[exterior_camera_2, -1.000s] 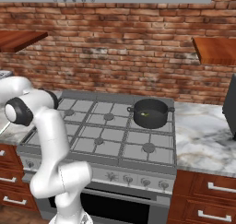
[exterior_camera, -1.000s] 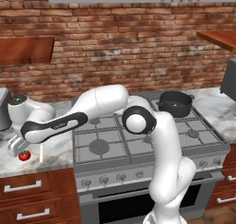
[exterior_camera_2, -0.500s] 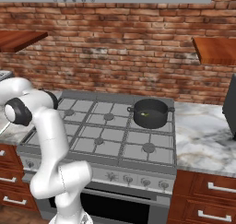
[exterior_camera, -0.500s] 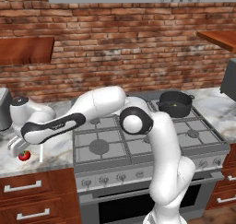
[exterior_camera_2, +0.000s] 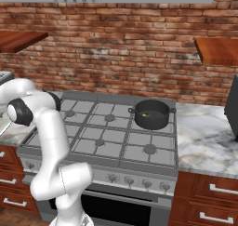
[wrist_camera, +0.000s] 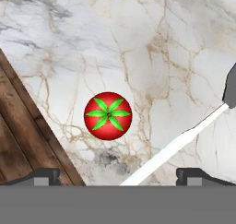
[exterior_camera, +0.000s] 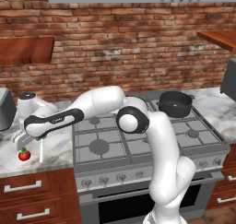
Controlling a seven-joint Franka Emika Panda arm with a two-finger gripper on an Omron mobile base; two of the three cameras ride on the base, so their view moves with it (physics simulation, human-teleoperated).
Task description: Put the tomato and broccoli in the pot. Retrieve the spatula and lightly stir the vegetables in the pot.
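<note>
In the hand view the red tomato [wrist_camera: 108, 115] with its green top lies on the marble counter [wrist_camera: 152, 43], just ahead of my gripper [wrist_camera: 122, 177] and between its fingertips [wrist_camera: 46, 176]. The gripper is open and holds nothing. The spatula [wrist_camera: 179, 142] lies to the right, pale handle slanting up to a dark head at the frame edge. From the left base view my gripper [exterior_camera: 22, 142] hangs directly over the tomato [exterior_camera: 24, 155], and the spatula [exterior_camera: 40, 150] lies beside it. The dark pot [exterior_camera: 175, 103] stands on the back right burner, and a small green bit shows inside the pot [exterior_camera_2: 151, 113].
The stove [exterior_camera: 138, 140] lies between the counter and the pot. A grey appliance [exterior_camera: 4, 110] stands at the far left of the counter, and a dark one [exterior_camera: 229, 78] at the right. The counter's marble front edge [wrist_camera: 23, 140] runs close to the tomato.
The arm's elbow has eased slightly to the left. The hand stays over the tomato with its jaws open.
</note>
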